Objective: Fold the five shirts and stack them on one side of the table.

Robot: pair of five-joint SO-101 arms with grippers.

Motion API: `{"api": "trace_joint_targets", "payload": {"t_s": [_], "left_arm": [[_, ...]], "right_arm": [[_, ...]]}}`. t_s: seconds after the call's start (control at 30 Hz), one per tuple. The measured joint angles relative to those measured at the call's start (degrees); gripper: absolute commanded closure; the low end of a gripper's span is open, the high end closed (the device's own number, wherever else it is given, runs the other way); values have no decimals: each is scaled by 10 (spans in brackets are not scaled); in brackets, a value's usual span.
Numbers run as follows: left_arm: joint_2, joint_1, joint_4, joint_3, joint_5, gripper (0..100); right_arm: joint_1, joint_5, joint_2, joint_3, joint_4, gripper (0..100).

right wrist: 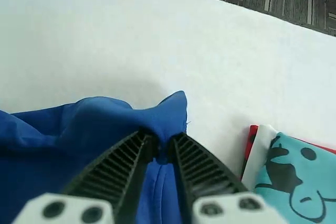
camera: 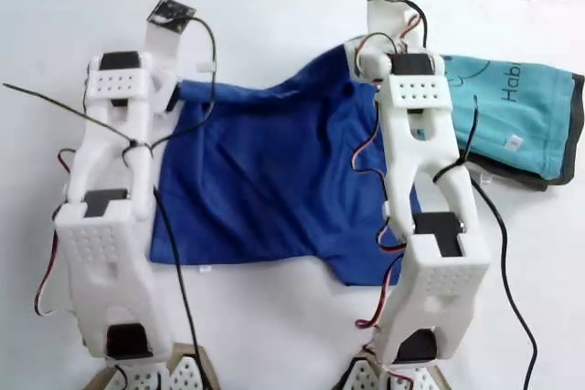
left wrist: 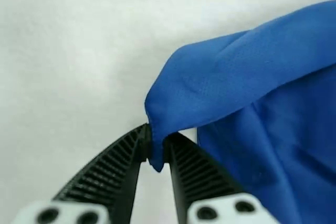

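in the high view the blue shirt (camera: 265, 180) was found spread on the white table (camera: 274, 15) between the left arm (camera: 114, 162) and the right arm (camera: 425, 162), its far edge drawn up toward both wrists and its near hem lying flat. a folded teal shirt (camera: 512, 107) was laid over a dark garment (camera: 574, 134) just beside the right arm (a stack already begun, it was judged).

in the left wrist view the left gripper (left wrist: 156, 148) was seen clamped on a corner of the blue shirt, the ribbed black fingers (left wrist: 113, 174) pressed together on a small peak of cloth, from which soft folds were draped away. a fine mesh weave could be made out.

in the right wrist view the right gripper (right wrist: 161, 148) was seen closed on another bunched edge of the same shirt, a point of cloth raised past the jaws. the teal shirt, printed with dark shapes, was seen nearby over red and white layers (right wrist: 253, 140).

the shirt was judged light, limp and slightly slick: no shape would be held by it unsupported, and a thin pinch could be slipped out of. hold was judged best taken at corners or hems, where the cloth is doubled.
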Motion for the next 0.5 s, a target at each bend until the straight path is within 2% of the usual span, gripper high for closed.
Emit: {"api": "trace_joint_targets", "payload": {"t_s": [0.13,0.27,0.4,0.5], "left_arm": [[0,-4,38,-39,0,967],[0,-14,63,-66,0,874],[0,-17,62,-69,0,880],[11,-14,31,-69,0,880]], "right_arm": [[0,0,1,0,5,978],[0,0,1,-4,11,978],[0,0,1,-11,11,978],[4,0,1,-12,11,978]]}}
